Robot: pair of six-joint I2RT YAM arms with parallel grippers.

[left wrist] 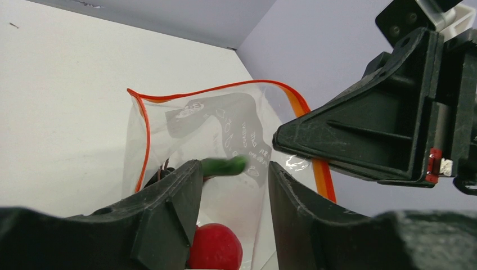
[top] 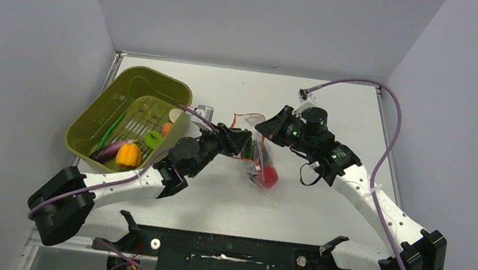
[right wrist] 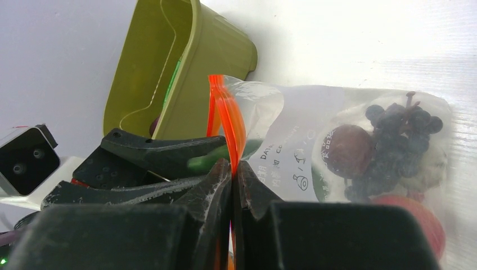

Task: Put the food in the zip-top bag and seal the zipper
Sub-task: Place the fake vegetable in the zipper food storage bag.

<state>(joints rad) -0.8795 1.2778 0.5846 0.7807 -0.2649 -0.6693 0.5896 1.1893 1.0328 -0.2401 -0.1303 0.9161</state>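
Note:
The clear zip-top bag [top: 258,152] hangs in mid-table with its mouth open. My right gripper [top: 266,129] is shut on the orange-red zipper [right wrist: 225,121] at the mouth edge and holds it up. My left gripper [top: 243,142] is open at the bag's mouth. A blurred green piece [left wrist: 225,166] sits just past its fingertips [left wrist: 188,177], inside the bag. A red round fruit [left wrist: 215,247] lies lower in the bag. The right wrist view shows a brown round piece [right wrist: 349,149] and the dark grape bunch [right wrist: 400,135] in the bag too.
The olive-green tub [top: 85,131] stands at the left, beside my left arm. It holds an orange-yellow pepper [top: 128,154], a purple piece [top: 107,152], a lime slice [top: 152,139] and a long green piece [top: 113,126].

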